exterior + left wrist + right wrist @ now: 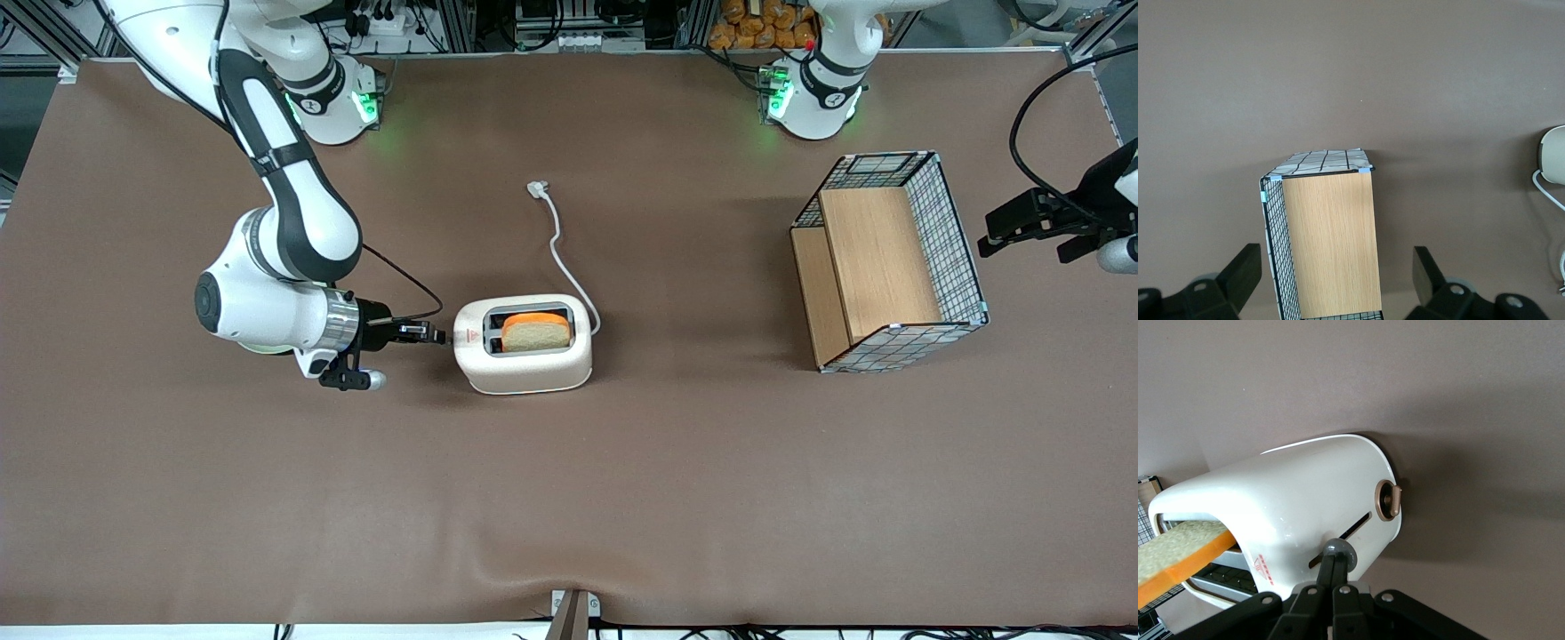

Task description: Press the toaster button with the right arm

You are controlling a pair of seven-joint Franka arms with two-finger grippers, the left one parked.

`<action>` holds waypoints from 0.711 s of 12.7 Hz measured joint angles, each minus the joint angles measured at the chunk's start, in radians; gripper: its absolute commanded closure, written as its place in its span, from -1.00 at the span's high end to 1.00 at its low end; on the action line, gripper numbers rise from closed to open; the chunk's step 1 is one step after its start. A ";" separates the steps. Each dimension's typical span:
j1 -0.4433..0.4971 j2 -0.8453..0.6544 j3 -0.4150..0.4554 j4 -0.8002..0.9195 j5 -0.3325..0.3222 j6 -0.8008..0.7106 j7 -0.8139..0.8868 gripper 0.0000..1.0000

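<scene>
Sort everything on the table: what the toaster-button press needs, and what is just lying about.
Needed: toaster; toaster button; gripper, shut, fingertips against the button.

Lying about: bread slice in the slot; wire basket with wooden shelf, toward the parked arm's end; toaster's cord, unplugged.

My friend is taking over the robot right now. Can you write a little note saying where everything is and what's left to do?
End effector: fingers shut together, empty, tips on the toaster button at the toaster's end face.
Toaster: mid-table, a slice of bread standing up out of one slot, cord unplugged, lying on the table.
Wire basket: toward the parked arm's end, not involved.
Done: reach and contact with the button.
Left: likely push the button along its slot until the bread sinks, then pull back.
</scene>
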 measured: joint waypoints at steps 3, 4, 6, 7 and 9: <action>0.000 0.014 0.000 -0.001 0.001 0.013 -0.023 -1.00; 0.001 0.020 0.000 -0.001 0.001 0.020 -0.033 -1.00; 0.002 0.034 0.000 -0.001 0.001 0.035 -0.042 -1.00; 0.003 0.040 0.000 -0.001 0.001 0.041 -0.043 -1.00; 0.006 0.052 0.000 -0.001 0.002 0.052 -0.044 -1.00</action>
